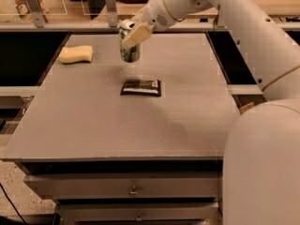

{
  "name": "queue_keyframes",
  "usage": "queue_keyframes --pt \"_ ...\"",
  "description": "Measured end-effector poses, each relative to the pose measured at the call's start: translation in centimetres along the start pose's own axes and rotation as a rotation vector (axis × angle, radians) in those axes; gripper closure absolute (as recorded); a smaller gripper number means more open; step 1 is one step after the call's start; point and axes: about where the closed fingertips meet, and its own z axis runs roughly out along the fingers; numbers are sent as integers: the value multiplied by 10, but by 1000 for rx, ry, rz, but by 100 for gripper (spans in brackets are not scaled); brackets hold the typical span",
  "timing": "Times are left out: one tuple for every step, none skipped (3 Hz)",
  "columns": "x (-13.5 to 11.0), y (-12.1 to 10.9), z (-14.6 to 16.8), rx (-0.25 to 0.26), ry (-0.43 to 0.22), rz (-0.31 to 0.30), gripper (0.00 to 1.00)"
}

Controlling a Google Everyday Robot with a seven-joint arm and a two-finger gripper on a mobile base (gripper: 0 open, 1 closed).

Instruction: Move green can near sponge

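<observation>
The green can (129, 50), with pale print and a silver top, hangs upright above the grey table (93, 121) at its back middle. My gripper (133, 33) is shut on the green can near its top, with one pale finger (137, 34) across its front. The sponge (75, 54), a pale yellow block, lies on the table at the back left, about a can's height to the left of the can.
A flat dark packet (141, 87) lies on the table just in front of the can. A shelf with clear stands (110, 3) runs behind the table. Dark gaps flank the table on both sides. My white arm (262, 41) fills the right side.
</observation>
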Motion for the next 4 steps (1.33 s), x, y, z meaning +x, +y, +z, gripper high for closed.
queue_keyframes --pt "-32 -1 26 -26 -19 -46 100" --pt "-52 -2 60 -47 -3 -61 100" --pt "-61 -3 86 -55 20 -49 100" --pt "-61 -1 109 -73 39 -23 100"
